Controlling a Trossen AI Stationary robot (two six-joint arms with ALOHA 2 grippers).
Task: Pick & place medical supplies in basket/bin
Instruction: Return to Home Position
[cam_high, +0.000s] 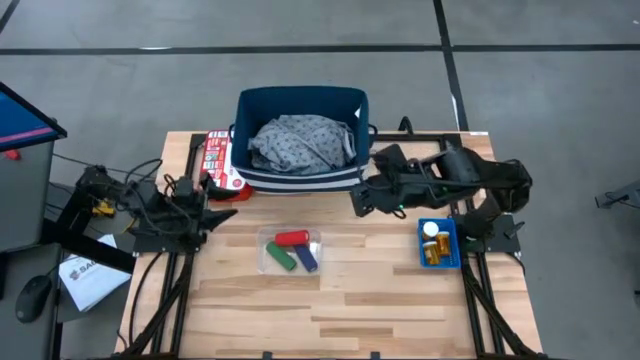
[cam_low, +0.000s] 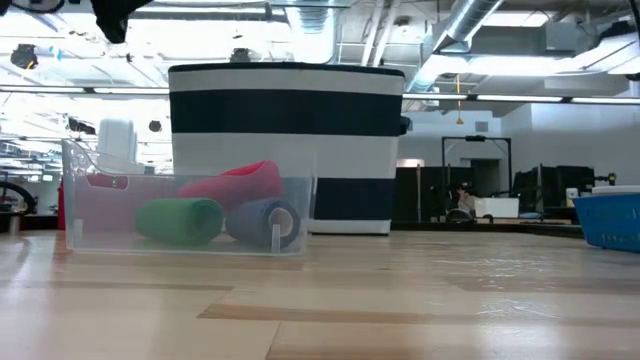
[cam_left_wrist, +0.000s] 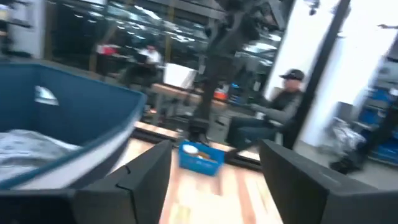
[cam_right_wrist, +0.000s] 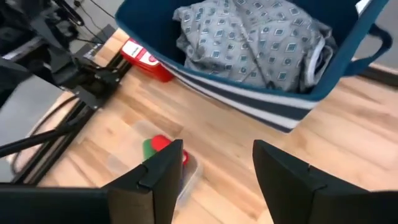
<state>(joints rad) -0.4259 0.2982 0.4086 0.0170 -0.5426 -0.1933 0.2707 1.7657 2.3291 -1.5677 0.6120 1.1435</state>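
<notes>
1. Wooden worktop (cam_high: 350, 300) carried our basket (cam_high: 300, 105) at its back edge, cloth (cam_high: 303, 140) inside.
2. Rolls (cam_high: 291, 250) lay mid-worktop, bottles (cam_high: 433, 243) near the right edge, outside it.
3. Right gripper (cam_right_wrist: 214, 168) hovered part open and empty; left gripper (cam_left_wrist: 214, 177) likewise.

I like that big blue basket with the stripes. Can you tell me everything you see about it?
The basket is dark blue with white stripes low on its side and looks like soft fabric. It stands upright at the table's far edge, open on top. A crumpled grey patterned cloth lies inside. A red and white box sits against its left side.
</notes>
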